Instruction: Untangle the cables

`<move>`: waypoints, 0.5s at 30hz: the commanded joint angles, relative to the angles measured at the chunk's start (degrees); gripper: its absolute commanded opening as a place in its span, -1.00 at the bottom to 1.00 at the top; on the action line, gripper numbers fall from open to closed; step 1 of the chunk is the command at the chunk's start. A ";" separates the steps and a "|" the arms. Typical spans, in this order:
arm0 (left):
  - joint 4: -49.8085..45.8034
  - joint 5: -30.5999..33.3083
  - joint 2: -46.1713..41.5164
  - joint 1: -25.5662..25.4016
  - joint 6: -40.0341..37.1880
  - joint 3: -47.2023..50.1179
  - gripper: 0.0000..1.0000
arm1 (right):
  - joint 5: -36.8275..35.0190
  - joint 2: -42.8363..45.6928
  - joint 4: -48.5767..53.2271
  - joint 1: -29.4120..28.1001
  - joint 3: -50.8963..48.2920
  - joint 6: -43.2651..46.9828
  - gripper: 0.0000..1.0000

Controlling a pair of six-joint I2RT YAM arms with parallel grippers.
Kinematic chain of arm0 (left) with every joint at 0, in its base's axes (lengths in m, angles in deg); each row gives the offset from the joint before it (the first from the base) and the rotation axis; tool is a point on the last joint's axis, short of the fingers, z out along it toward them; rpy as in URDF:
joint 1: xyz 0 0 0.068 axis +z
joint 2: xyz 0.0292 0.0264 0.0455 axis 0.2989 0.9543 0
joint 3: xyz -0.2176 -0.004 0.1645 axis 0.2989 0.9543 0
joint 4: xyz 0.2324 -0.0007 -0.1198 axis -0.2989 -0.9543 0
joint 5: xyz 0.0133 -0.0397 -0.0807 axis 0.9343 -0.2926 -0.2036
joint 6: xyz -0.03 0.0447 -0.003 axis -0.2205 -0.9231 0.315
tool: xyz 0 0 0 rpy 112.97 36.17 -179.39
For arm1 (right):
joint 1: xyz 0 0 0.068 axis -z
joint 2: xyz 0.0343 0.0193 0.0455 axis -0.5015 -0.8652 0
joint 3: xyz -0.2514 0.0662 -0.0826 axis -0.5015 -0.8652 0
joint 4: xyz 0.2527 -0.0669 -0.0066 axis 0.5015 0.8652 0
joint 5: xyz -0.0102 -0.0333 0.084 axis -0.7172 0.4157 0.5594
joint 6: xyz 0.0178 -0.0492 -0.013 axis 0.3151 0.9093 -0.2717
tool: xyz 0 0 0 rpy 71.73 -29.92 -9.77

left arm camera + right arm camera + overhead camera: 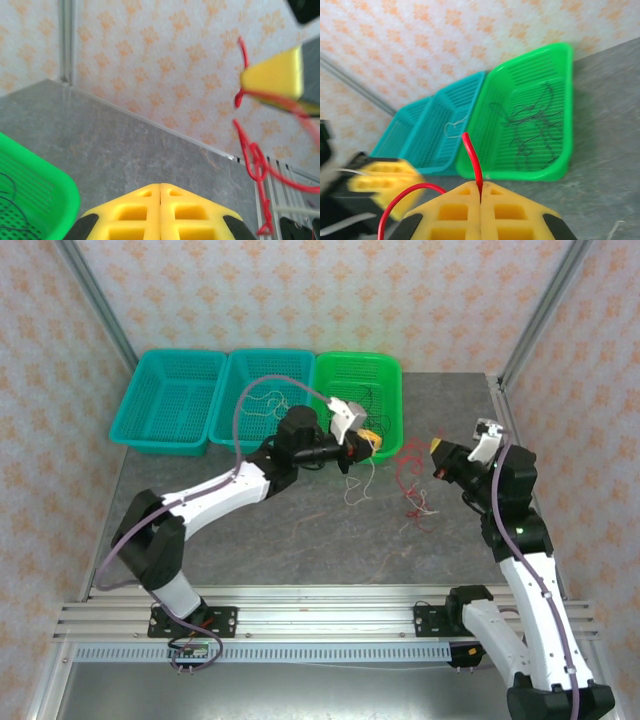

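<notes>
Your right gripper (480, 192) has its yellow jaws pressed shut on the thin red cable (471, 155). The cable rises from the seam toward 12 o'clock and loops out again at 9. In the top view it trails down to a loose tangle on the grey stone-look table (270, 540), at 7 o'clock of that gripper.

Your left gripper (160, 190) has its jaws closed flush, with no gap. A thin white cable (354, 480) hangs just below it at 6 o'clock (you cannot tell whether it is pinched there). The two grippers sit apart, the right at 3 o'clock of the left.

The green perforated plastic basket (355, 357), at 12 o'clock on the table, holds a thin black cable (527, 122), loosely sprawled. A second white strand (262, 400) lies in the middle teal plastic basket (270, 354), at 9 o'clock of the green one.
</notes>
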 commanded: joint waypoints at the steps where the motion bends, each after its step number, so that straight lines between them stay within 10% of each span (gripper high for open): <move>1: -2.16 2.79 -6.08 1.12 0.76 0.26 -1.00 | -7.87 0.32 -1.25 -0.26 -2.45 2.08 -1.00; 15: -19.17 19.12 -12.01 5.56 -11.51 -22.86 -1.00 | -7.89 -2.23 -5.56 -0.28 -7.75 -4.12 -1.00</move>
